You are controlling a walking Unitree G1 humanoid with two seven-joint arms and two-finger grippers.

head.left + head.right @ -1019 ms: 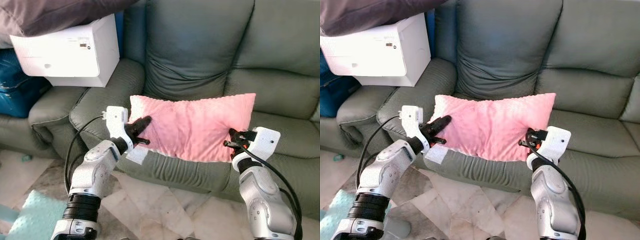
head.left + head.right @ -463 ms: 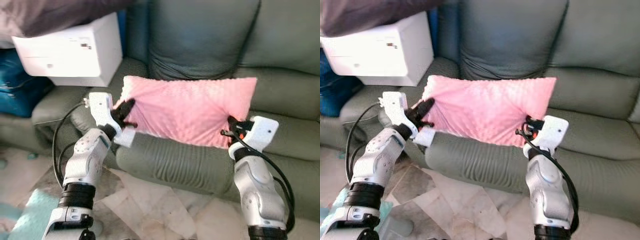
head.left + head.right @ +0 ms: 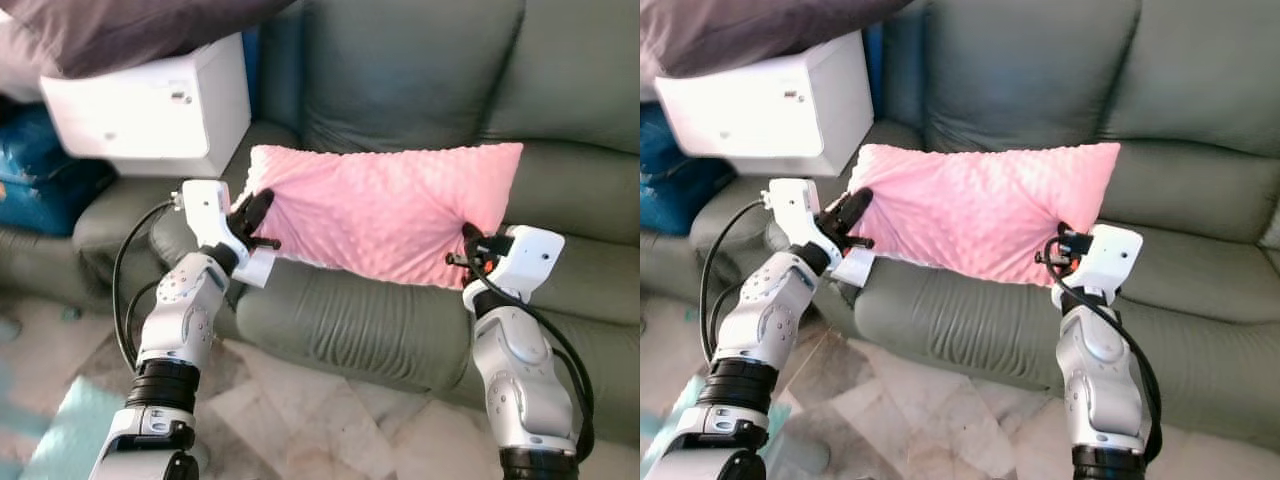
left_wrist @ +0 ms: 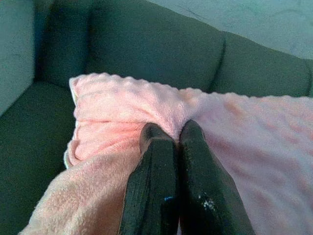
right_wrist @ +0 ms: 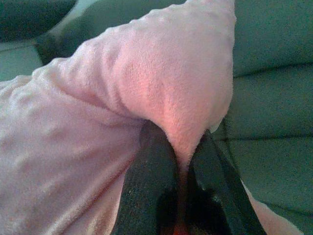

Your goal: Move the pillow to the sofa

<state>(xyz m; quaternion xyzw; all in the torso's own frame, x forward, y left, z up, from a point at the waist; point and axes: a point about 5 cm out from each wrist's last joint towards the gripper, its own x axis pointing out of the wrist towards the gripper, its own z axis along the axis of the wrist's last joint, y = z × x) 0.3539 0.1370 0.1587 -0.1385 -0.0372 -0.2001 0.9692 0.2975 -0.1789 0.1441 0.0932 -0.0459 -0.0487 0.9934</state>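
Pillow (image 3: 385,215) is held stretched between both arms, over the sofa (image 3: 400,90) seat cushion. Left gripper (image 3: 250,222) is pinched onto the pillow's left edge; in the left wrist view the fingers (image 4: 156,161) are pressed together with pink fabric caught at the tips. Right gripper (image 3: 468,250) is clamped on the lower right corner; in the right wrist view a fold of fabric is seen squeezed between the fingers (image 5: 154,161).

Status: carry looks essentially done, pillow is already above the seat. Whether its underside is resting on the cushion cannot be told. Remaining, as judged: lowering if needed, release of both grips, arms pulled back. White box (image 3: 150,110) on the sofa's left armrest is near the pillow's left end; clearance should be watched on retract.
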